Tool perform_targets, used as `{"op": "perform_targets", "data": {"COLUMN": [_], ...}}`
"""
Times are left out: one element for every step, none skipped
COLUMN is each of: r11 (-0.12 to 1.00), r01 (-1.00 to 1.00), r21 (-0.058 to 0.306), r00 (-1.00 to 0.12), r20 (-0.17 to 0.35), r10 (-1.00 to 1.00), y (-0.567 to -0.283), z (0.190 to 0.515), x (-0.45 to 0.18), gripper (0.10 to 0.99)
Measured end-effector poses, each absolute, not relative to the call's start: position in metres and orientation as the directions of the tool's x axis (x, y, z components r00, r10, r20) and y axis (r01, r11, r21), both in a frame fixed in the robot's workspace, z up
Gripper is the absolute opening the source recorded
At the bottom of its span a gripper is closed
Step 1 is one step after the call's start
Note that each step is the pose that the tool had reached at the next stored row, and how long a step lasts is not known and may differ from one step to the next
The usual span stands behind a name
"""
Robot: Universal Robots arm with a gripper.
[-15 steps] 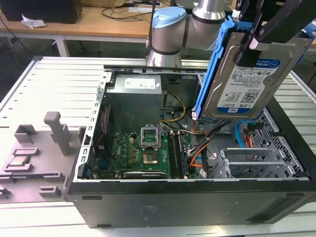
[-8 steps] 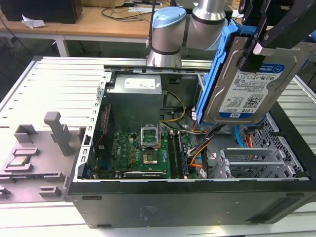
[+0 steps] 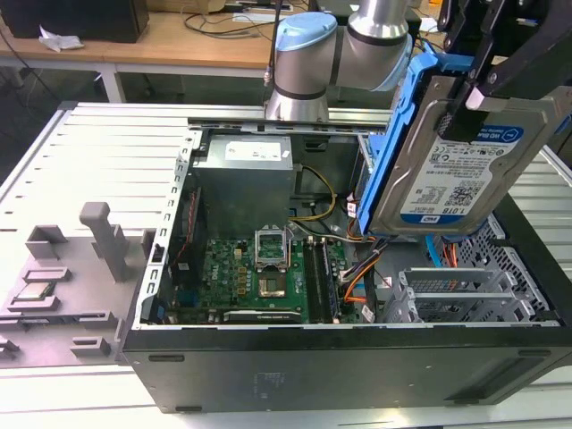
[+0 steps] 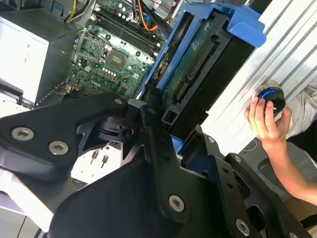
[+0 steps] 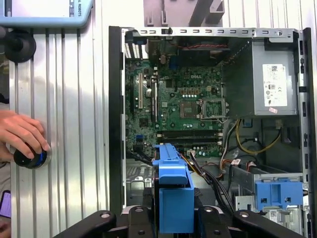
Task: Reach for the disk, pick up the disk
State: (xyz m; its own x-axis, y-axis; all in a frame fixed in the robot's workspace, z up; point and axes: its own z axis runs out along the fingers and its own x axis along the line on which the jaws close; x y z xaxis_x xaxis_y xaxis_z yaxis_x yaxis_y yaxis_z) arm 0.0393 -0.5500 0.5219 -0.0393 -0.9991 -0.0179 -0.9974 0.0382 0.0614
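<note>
The disk [image 3: 456, 170] is a silver hard drive with a white-and-blue label, framed by a blue plastic caddy. It hangs tilted in the air above the open computer case [image 3: 295, 357], on the exterior view's right. My gripper [image 3: 460, 112] is shut on it, one black finger [image 3: 483, 85] lying across its labelled face. In the second wrist view the disk [image 4: 198, 64] appears edge-on, its circuit board side visible, clamped in my gripper [image 4: 173, 124]. In the first wrist view the blue caddy edge [image 5: 173, 193] stands up out of my gripper [image 5: 173, 210] over the case's drive bay area.
Inside the case lie a motherboard [image 3: 259, 277], a power supply [image 3: 246, 174], loose cables and metal drive bays [image 3: 456, 299]; another blue caddy [image 5: 277, 191] sits in a bay. A person's hand [image 5: 22, 136] rests on a round black button. A grey fixture [image 3: 63, 277] stands on the exterior view's left.
</note>
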Motion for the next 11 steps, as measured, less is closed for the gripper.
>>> {"op": "perform_targets", "data": {"r11": [0.038,0.038,0.038,0.038,0.038,0.038,0.038,0.038,0.038,0.038,0.038], "r01": [-0.997,-0.997,-0.997,-0.997,-0.997,-0.997,-0.997,-0.997,-0.997,-0.997,-0.997], "r21": [0.061,0.061,0.061,0.061,0.061,0.062,0.061,0.061,0.061,0.061,0.061], "r00": [-0.039,-0.039,-0.039,-0.039,-0.039,-0.039,-0.039,-0.039,-0.039,-0.039,-0.039], "r20": [-0.018,-0.018,-0.018,-0.018,-0.018,-0.018,-0.018,-0.018,-0.018,-0.018,-0.018], "r10": [-0.999,-0.999,-0.999,-0.999,-0.999,-0.999,-0.999,-0.999,-0.999,-0.999,-0.999], "y": [-0.551,-0.553,-0.554,-0.555,-0.556,-0.557,-0.559,-0.561,-0.563,-0.565,-0.566], "z": [0.522,0.522,0.522,0.522,0.522,0.522,0.522,0.522,0.521,0.521,0.521], "x": [0.039,0.039,0.039,0.039,0.039,0.039,0.039,0.039,0.039,0.039,0.039], "gripper": [0.369,0.369,0.369,0.369,0.369,0.369,0.369,0.369,0.369,0.369,0.369]}}
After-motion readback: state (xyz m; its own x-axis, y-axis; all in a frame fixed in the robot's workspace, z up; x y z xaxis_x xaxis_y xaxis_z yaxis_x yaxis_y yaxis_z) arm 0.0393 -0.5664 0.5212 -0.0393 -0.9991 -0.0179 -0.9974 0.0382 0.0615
